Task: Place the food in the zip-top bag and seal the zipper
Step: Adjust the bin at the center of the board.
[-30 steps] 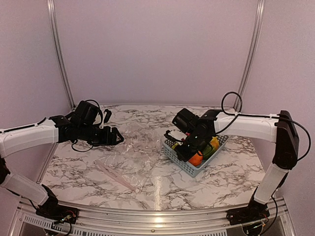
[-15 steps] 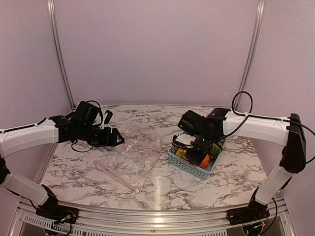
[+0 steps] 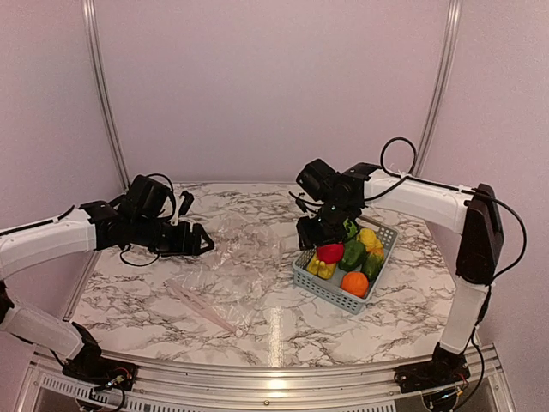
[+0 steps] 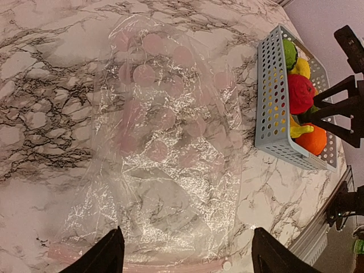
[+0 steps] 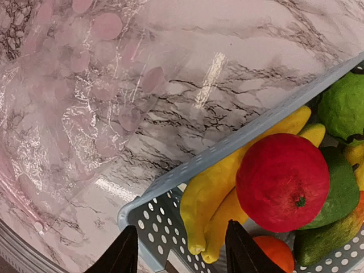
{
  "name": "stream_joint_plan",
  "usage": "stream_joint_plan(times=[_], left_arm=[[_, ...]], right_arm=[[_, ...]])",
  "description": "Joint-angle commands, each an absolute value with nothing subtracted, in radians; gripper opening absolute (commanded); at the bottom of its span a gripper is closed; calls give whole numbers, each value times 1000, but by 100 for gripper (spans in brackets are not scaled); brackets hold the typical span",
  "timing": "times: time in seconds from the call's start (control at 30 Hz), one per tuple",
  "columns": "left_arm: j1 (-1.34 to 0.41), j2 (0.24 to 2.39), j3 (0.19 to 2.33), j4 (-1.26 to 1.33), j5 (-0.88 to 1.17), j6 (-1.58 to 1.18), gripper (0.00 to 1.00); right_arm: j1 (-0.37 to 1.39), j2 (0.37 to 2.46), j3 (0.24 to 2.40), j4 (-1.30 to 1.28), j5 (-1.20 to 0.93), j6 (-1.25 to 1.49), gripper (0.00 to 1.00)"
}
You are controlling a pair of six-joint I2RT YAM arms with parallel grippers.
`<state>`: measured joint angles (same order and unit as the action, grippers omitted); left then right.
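Seen from above, the left gripper [image 3: 202,241] hung released, the clear bag [image 3: 236,268] flat on the tabletop [image 3: 403,322] just ahead of it. The right gripper [image 3: 311,233] hovered over the basket [image 3: 330,290] of food [image 3: 352,254].

In the left wrist view, the bag's zipper [image 4: 170,264] lay between the spread fingers [image 4: 105,256].

In the right wrist view, the gripper [image 5: 182,253] was open and empty, with the bananas [image 5: 207,196] and red ball [image 5: 282,182] just beneath.

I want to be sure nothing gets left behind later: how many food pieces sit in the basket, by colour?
Red: 1, ball
Yellow: 2, banana bunch, yellow pepper
Green: 3, round fruit, dark pepper, olive piece
Orange: 1, orange fruit
Total: 7, all in the basket
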<state>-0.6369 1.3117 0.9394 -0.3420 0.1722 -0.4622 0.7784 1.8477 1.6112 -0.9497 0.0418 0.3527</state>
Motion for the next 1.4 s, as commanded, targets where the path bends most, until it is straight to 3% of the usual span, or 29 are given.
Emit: stream_joint_plan(times=[0.0, 0.2, 0.6, 0.67, 0.87, 1.13, 1.27, 1.37], left_arm=[[-641, 1252, 922, -376, 145, -470, 79], [-641, 1209, 902, -381, 131, -494, 79], [-641, 1116, 866, -400, 102, -525, 79], [-641, 1105, 859, -403, 104, -535, 79], [-641, 1066, 817, -406, 96, -557, 78], [-652, 1031, 763, -335, 117, -578, 76], [-684, 1026, 772, -337, 138, -524, 76], [-715, 1039, 790, -389, 125, -452, 76]], right_arm=[[741, 1873, 1638, -894, 20, 552, 53], [710, 1891, 1622, -833, -25, 627, 59], [696, 2038, 1705, -896, -7, 704, 62], [697, 2063, 1719, -908, -5, 694, 58], [712, 2068, 1718, -916, 49, 628, 33], [764, 1970, 1598, -932, 88, 580, 26], [782, 1907, 1519, -933, 96, 560, 14], [792, 1857, 1446, -914, 92, 541, 14]])
